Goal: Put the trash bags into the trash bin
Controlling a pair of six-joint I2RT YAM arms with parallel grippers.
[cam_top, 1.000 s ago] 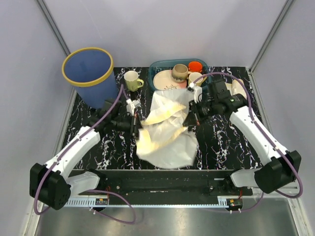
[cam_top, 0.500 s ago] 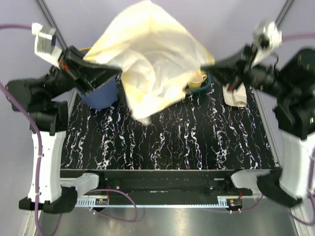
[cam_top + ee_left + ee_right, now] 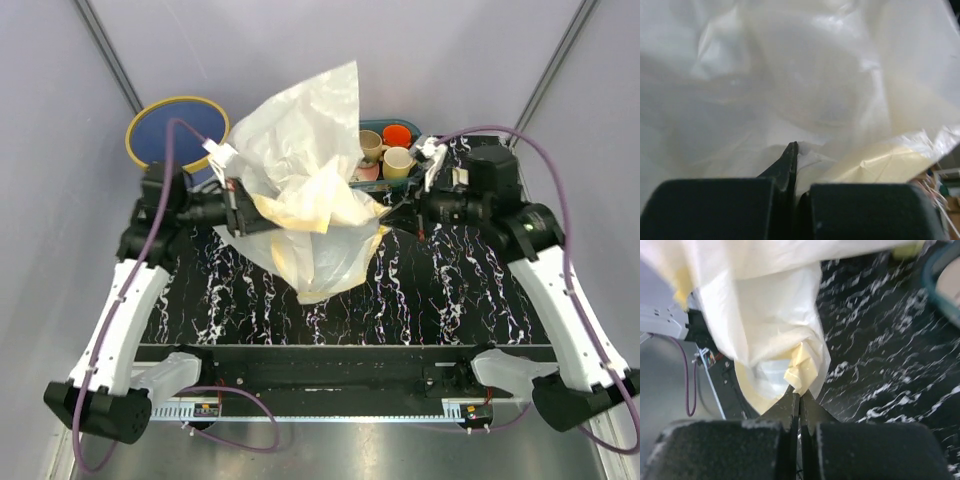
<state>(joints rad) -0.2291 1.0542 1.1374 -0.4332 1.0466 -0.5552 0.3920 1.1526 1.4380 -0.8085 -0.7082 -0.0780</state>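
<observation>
Trash bags (image 3: pixel 305 195): one large cream-white sack can be counted, held up over the black marbled table (image 3: pixel 450 290), at the middle of the overhead view. Whether a smaller bundle is folded inside it cannot be told. In that view its long axis runs from a peak at 12 o'clock down to a loose hanging end at 6 o'clock, while the gripped span stretches from 9 to 3 o'clock.

At far left, at 10 o'clock from the sack, stands the single trash bin (image 3: pixel 150 135), upright, mouth up, with none of the sack in it. Next comes the left gripper (image 3: pixel 240 205), its fingers pressed together on the sack's left edge; its wrist view shows the left gripper (image 3: pixel 792 147) pinching film, the sack (image 3: pixel 815 90) filling the frame.

Past the sack, at 1 o'clock, a teal basket (image 3: pixel 382 124) holds two mugs (image 3: pixel 370 145) and one orange cup (image 3: pixel 397 133). The right gripper (image 3: pixel 385 215) is clamped on the sack's right corner; in its wrist view the right gripper (image 3: pixel 799 397) nips a folded corner of the sack (image 3: pixel 770 315).
</observation>
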